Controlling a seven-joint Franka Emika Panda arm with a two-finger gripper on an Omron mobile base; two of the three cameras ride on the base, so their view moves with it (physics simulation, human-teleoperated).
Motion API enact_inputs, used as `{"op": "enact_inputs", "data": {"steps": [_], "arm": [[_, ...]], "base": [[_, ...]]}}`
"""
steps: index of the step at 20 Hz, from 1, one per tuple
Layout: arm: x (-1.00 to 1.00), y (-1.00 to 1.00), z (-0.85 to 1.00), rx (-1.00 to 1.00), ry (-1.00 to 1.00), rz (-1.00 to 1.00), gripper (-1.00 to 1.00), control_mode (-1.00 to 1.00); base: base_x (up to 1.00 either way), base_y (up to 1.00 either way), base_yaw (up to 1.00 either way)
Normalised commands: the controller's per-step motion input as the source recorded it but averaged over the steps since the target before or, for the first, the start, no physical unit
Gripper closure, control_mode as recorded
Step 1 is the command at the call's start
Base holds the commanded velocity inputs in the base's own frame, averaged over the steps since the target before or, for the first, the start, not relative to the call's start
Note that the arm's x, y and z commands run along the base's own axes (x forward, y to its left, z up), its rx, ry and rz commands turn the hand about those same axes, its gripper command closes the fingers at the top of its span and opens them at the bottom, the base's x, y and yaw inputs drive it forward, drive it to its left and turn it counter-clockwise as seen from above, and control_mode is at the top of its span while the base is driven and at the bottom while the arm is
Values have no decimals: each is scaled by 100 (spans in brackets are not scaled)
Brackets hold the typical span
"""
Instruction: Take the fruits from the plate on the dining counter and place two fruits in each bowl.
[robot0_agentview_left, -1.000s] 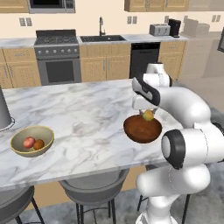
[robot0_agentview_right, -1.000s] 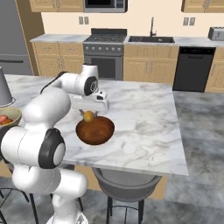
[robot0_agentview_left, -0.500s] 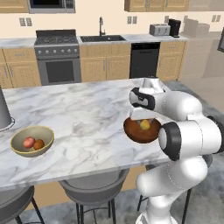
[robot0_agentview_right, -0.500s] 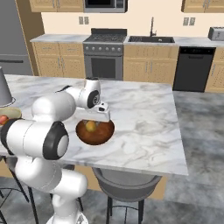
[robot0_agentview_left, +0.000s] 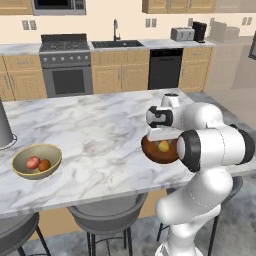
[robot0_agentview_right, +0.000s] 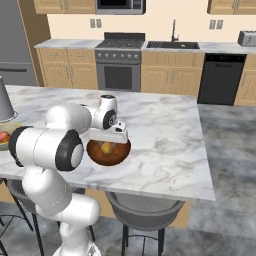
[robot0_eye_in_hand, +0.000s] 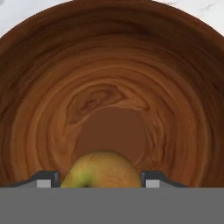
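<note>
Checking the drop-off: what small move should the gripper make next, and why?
Probably open the gripper: the yellow-green fruit sits between its tips, low inside the dark reddish-brown bowl, so releasing should drop it in.

Yellow-green fruit (robot0_eye_in_hand: 101, 169) inside brown bowl (robot0_eye_in_hand: 112, 78)

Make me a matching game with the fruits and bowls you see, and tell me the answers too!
Things:
1. yellow-green fruit
2. red fruit
3. tan bowl
4. brown bowl

Descriptions:
A. under the gripper, near the counter's right end in the left base view
B. between the jaws, down inside the brown bowl
C. lies beside an orange fruit
D. holds two fruits

Pairs: 1-B, 2-C, 3-D, 4-A
</note>
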Motion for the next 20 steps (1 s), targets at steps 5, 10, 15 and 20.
{"op": "enact_inputs", "data": {"steps": [5, 10, 15, 20], "arm": [[19, -5, -43, 0, 0, 0, 100, -100], [6, -1, -31, 0, 0, 0, -100, -100], [0, 0, -1, 0, 1, 0, -100, -100], [0, 0, 0, 0, 0, 0, -100, -100]], "base": [[0, 0, 0], [0, 0, 0], [0, 0, 0], [0, 0, 0]]}}
